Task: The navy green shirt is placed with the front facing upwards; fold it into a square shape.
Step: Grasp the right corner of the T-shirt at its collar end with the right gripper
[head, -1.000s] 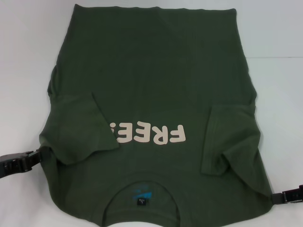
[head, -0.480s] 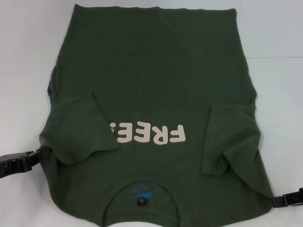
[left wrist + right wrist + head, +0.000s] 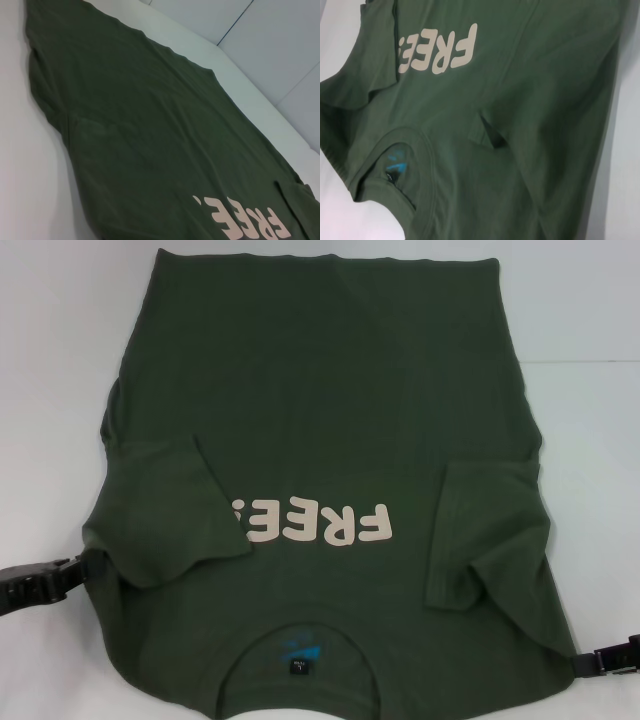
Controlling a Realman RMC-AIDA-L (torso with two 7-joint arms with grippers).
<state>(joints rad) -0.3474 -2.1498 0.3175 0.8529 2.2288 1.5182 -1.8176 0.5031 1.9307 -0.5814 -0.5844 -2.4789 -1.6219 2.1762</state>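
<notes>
The navy green shirt (image 3: pixel 330 440) is lying front-up on the white tabletop (image 3: pixel 585 320), sleeves folded inward. The left gripper (image 3: pixel 85 568) and right gripper (image 3: pixel 580 664) are touching its edges; the left gripper's fingers are gripping, but whether the right gripper's are cannot be told.

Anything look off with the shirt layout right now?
Nothing damaged. The navy green shirt lies face up with both sleeves folded inward, but unevenly: the left sleeve covers the end of the "FREE!" lettering, while the right sleeve stops short of it. The left end effector and right end effector sit at the shirt's edges.
</notes>
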